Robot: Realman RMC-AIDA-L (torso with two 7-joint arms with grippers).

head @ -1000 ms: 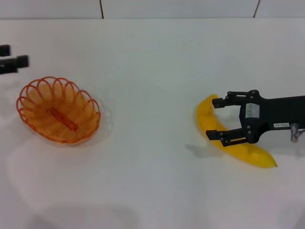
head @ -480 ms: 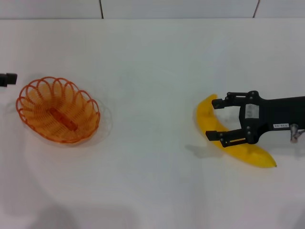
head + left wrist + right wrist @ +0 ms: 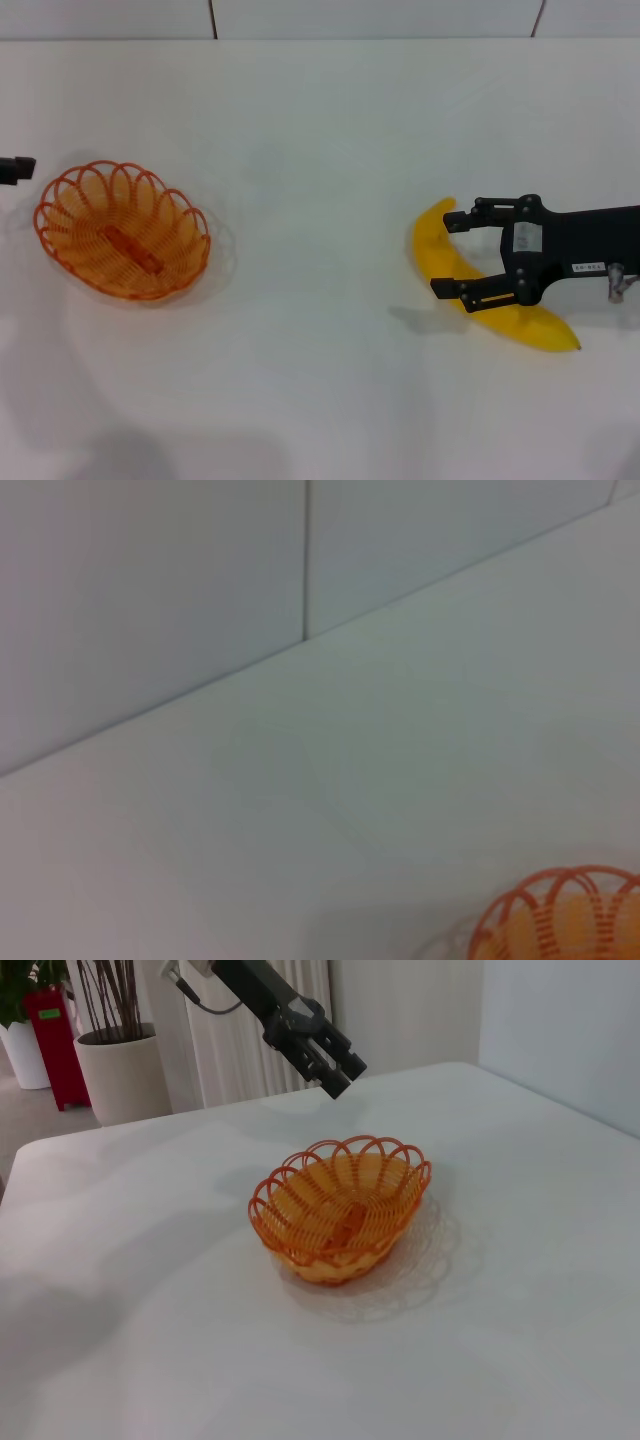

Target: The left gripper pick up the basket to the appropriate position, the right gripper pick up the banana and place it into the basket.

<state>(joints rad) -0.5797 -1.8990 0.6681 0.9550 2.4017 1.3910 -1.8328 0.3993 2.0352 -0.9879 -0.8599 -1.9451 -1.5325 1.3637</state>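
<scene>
The orange wire basket (image 3: 122, 230) stands on the white table at the left; it also shows in the right wrist view (image 3: 340, 1210), and its rim shows in the left wrist view (image 3: 560, 920). It holds nothing. The left gripper (image 3: 15, 168) shows only as a black tip at the left edge, just beyond the basket's far-left rim, apart from it; the right wrist view shows the left gripper (image 3: 335, 1070) hanging above the table behind the basket. The yellow banana (image 3: 525, 325) lies on the table at the right. The right gripper (image 3: 448, 255) is open, its fingers straddling the banana's upper half.
The white table (image 3: 320, 380) ends at a tiled wall (image 3: 300, 18) at the back. A potted plant (image 3: 120, 1070) and a pale curtain stand beyond the table's left side in the right wrist view.
The left gripper has moved nearer along the left edge, now level with the basket's far rim. The right gripper stays over the banana, its jaws still open. Basket and banana have not moved.
</scene>
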